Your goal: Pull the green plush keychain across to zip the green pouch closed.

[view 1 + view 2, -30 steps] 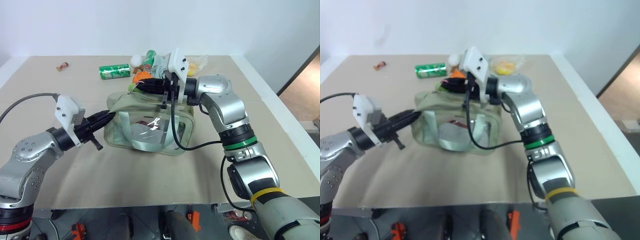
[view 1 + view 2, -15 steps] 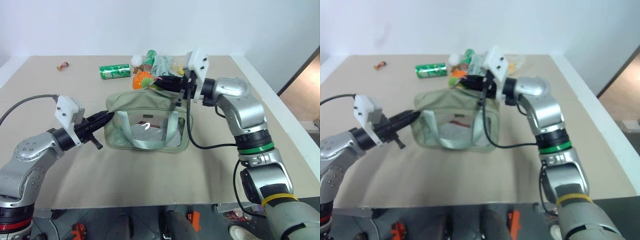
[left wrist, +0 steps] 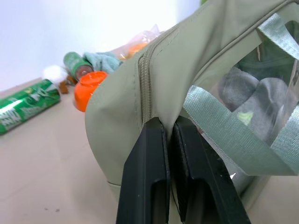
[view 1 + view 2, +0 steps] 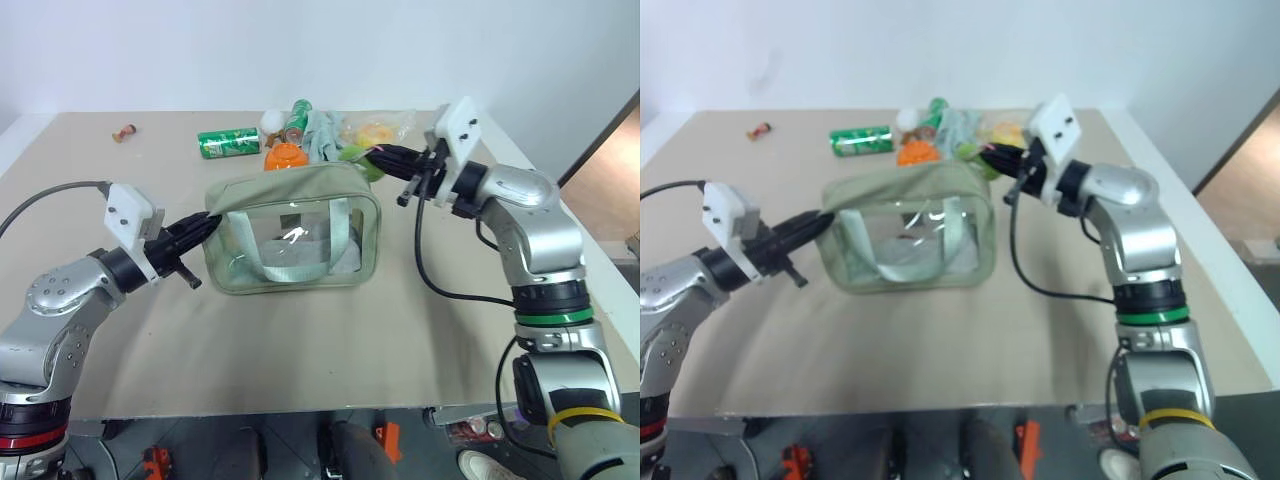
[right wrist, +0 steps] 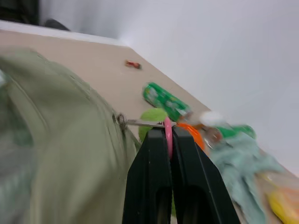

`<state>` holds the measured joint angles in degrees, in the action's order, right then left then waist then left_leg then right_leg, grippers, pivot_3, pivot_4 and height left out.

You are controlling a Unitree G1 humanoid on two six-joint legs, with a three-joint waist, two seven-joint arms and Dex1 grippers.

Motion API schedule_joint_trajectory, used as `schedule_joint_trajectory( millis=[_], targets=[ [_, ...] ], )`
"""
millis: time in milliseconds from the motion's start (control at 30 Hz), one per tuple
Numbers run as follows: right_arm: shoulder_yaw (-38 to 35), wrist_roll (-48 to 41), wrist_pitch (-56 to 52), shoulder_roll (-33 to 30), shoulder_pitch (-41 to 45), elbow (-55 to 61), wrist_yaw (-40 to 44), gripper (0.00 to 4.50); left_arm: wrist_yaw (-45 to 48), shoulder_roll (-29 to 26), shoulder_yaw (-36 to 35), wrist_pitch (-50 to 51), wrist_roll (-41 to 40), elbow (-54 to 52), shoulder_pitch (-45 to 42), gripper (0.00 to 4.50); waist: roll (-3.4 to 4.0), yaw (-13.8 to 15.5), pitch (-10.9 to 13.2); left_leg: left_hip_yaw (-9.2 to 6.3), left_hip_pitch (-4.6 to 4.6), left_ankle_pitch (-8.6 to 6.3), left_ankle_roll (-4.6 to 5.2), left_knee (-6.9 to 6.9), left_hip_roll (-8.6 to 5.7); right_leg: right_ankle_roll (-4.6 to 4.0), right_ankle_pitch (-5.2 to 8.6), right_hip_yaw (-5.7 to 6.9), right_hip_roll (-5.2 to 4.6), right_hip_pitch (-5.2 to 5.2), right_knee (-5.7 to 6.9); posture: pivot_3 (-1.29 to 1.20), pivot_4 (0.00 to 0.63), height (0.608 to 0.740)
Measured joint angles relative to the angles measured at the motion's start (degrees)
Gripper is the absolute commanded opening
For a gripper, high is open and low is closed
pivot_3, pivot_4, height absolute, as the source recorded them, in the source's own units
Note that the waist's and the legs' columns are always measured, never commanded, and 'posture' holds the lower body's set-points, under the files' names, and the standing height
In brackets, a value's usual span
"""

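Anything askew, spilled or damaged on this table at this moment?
Nothing spilled or damaged. The pale sage-green fabric pouch stands upright. There is clutter behind it, including a green soda can on its side, an orange round object and a pale glove.

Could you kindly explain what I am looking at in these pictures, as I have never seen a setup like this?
It is a two-armed robot at a table. Two pictures come from cameras on its head, two from cameras on its wrists. The left claw is shut on one end of a green pouch. The right claw is shut on the pink loop of a green plush keychain fixed to the zipper. Behind the pouch lie a green can, an orange lid and a cloth.
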<state>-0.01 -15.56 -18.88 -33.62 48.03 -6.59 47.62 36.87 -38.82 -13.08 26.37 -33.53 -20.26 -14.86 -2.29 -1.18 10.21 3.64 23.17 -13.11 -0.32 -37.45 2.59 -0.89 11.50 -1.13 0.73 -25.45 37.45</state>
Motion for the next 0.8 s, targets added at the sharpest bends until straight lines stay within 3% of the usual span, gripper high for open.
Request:
schedule_joint_trajectory(
  millis=[433,800],
  targets=[
    [-3.03,-0.16,-1.0,-4.39,-14.88,6.0,-3.18,0.03,-0.33,1.06,1.9,-0.31,1.72,0.24,-1.85,0.0,0.0,-0.06,0.0,-0.01,-0.03,0.0,0.0,0.0,0.03,0.04,-0.02,-0.02,0.07,0.01,-0.02,0.0,0.15,0.74],
    [-3.03,1.15,1.31,-4.59,-18.56,5.94,-4.72,0.03,-0.48,1.72,1.92,-0.28,2.21,0.31,-1.85,0.0,-0.01,-0.07,0.0,0.0,-0.08,0.0,0.01,-0.04,0.01,0.11,-0.06,-0.12,0.1,0.04,-0.02,0.0,0.15,0.74]
  ],
)
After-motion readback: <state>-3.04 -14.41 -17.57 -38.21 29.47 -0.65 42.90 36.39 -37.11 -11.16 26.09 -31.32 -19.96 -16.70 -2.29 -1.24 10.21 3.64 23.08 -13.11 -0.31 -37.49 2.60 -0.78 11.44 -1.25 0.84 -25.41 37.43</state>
